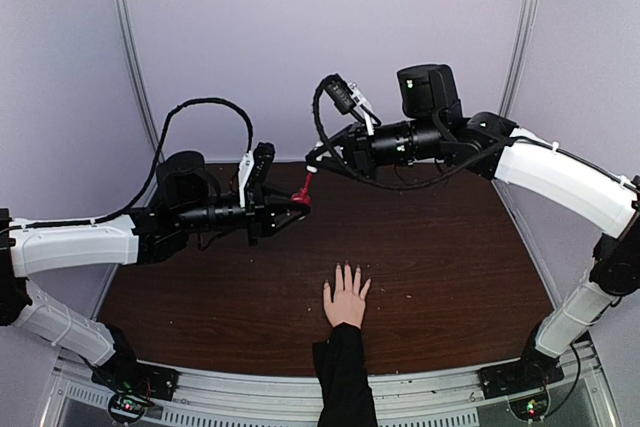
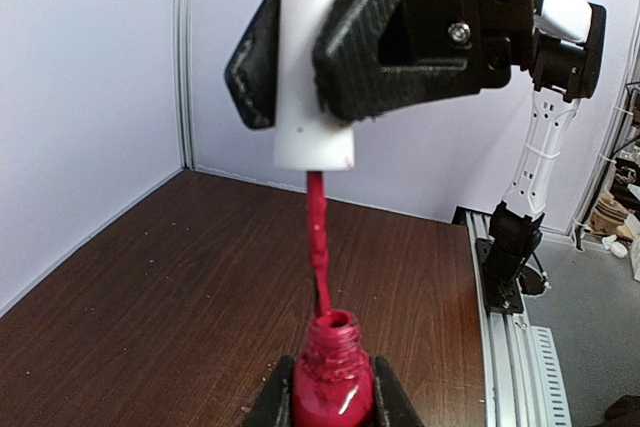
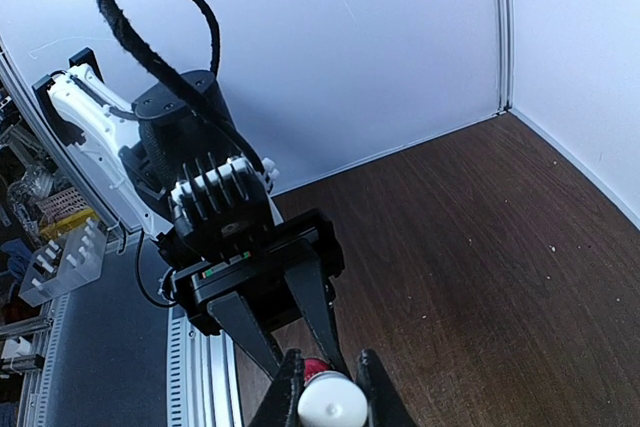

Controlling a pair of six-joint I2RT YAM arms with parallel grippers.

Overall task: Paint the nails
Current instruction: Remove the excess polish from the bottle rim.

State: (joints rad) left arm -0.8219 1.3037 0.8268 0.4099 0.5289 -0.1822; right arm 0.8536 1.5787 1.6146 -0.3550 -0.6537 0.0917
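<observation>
**Brush at the bottle, nails not yet touched**

Left gripper (image 2: 332, 399) jaws are clamped on the small red glass polish bottle (image 2: 332, 387), upright, so the open neck is a steady target. Right gripper (image 2: 312, 65) jaws are clamped on the white cylindrical cap (image 2: 312, 137). Its red-coated brush stem (image 2: 318, 237) hangs at a slant, tip at or just inside the neck; we read this as loading polish. Both are well apart from the pale human hand in a black sleeve (image 1: 346, 302). It lies flat on the dark brown wooden table (image 1: 450, 247), fingers spread for access. The nails (image 1: 346, 268) are too small to tell bare from painted.
</observation>
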